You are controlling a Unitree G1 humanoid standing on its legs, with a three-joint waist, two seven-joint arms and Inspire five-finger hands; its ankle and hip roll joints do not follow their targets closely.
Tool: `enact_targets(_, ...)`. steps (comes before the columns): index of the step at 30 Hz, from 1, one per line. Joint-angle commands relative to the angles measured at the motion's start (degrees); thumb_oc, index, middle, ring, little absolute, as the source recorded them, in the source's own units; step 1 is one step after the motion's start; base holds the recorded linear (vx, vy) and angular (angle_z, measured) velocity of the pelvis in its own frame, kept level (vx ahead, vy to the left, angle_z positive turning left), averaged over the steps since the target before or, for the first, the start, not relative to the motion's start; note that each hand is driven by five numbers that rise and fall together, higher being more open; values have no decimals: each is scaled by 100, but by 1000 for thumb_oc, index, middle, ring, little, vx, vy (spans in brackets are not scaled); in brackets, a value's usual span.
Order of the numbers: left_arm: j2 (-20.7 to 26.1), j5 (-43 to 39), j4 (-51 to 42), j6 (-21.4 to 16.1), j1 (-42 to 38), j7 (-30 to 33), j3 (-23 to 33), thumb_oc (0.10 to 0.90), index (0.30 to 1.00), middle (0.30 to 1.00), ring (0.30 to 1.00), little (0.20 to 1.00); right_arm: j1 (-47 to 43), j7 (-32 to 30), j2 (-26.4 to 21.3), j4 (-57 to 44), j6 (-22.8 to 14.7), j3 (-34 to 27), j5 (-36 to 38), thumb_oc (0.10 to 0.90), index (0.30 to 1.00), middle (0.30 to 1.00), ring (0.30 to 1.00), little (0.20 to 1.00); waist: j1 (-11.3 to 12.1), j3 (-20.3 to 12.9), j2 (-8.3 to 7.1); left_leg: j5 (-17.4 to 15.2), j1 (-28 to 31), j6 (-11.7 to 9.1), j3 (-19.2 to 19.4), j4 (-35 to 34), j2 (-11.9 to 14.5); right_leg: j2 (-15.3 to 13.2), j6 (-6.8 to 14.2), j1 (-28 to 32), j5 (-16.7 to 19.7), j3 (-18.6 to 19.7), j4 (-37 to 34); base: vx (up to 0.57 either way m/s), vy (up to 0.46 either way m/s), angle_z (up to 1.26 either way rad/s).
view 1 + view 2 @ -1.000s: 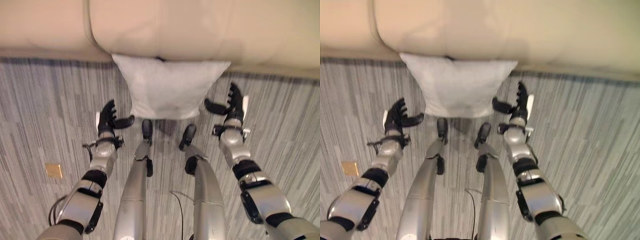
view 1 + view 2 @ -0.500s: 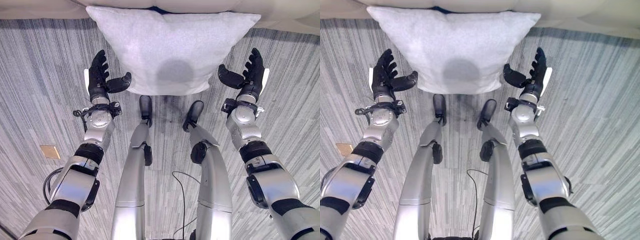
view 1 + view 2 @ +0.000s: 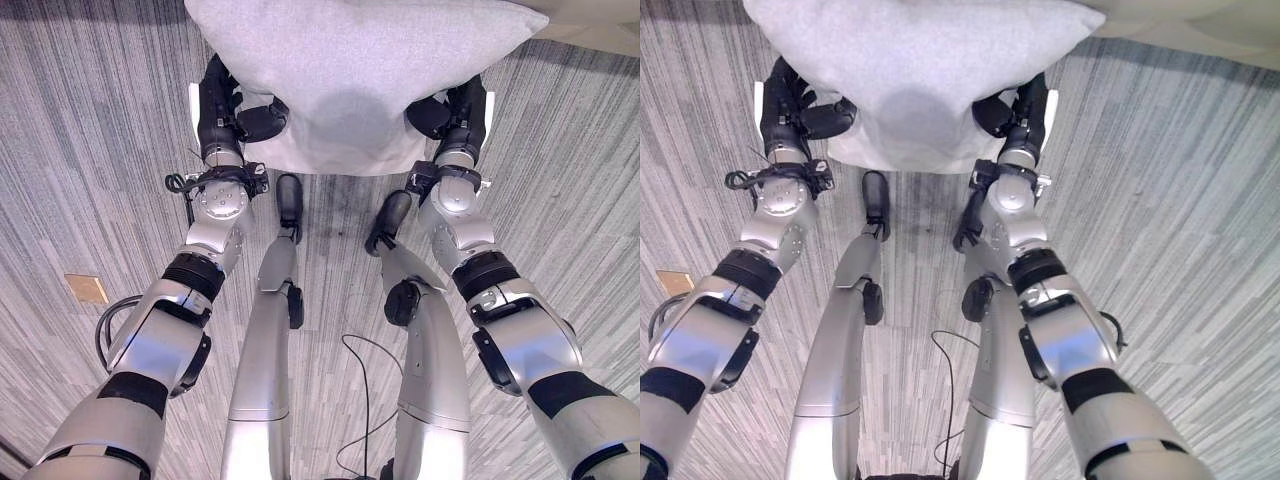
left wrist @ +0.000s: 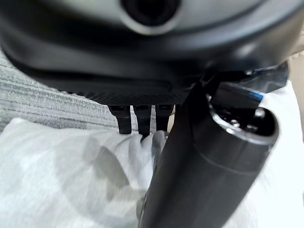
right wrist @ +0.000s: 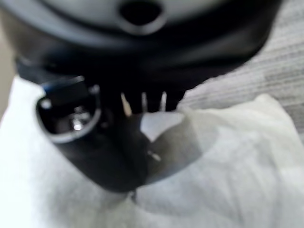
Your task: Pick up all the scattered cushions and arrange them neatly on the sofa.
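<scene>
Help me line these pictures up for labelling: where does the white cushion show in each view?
Left eye view: white cushion at top centre, between the left hand and right hand.
Right eye view: top centre, shifted slightly leftward.
Left wrist view: pale fabric past the hand's fingers.
Right wrist view: white fabric under the thumb.
Shared landmark: the grey striped floor.

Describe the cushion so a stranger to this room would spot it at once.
Start at the beige sofa along the far edge of the grey striped carpet. Directly below it, on the carpet, lies a pale grey square cushion, flanked by the left hand and right hand. It is the only soft pale thing on the floor.
</scene>
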Motion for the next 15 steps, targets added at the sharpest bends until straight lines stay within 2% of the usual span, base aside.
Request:
enact_targets(1, -366, 33, -748, -766, 203, -123, 118, 400, 300, 300, 300, 300, 174, 477, 554, -770, -650, 617, -273, 400, 300, 300, 300, 300, -23, -1233, 142, -757, -353, -69, -503, 273, -85, 84, 938, -48, -279, 446, -71, 14, 0, 4)
enact_targets(6, -293, 128, -1504, -914, 596, -96, 421, 400, 300, 300, 300, 300, 487, 500, 331, -1534, -787, 448, -642, 400, 300, 300, 300, 300, -34, -1406, 145, -731, -58, -63, -502, -27, -89, 130, 948, 188, -271, 422, -274, 6, 0, 3)
enact_targets(12, -610, 278, -2374, -954, 1359, -51, 783, 400, 300, 300, 300, 300, 1245, 504, 388, -2432, -896, 201, -896, 400, 300, 300, 300, 300, -37, -1528, 146, -701, 504, -92, -515, -357, -91, 191, 940, 704, -236, 378, -528, -2, 6, -2)
enact_targets(15, -854, 574, -3016, -974, 1932, -81, 839, 400, 300, 300, 300, 300, 1910, 596, 440, -3158, -976, 149, -1193, 400, 300, 300, 300, 300, -59, -1569, 130, -687, 1128, -146, -526, -681, -106, 200, 947, 1305, -175, 303, -823, 2, -10, 0)
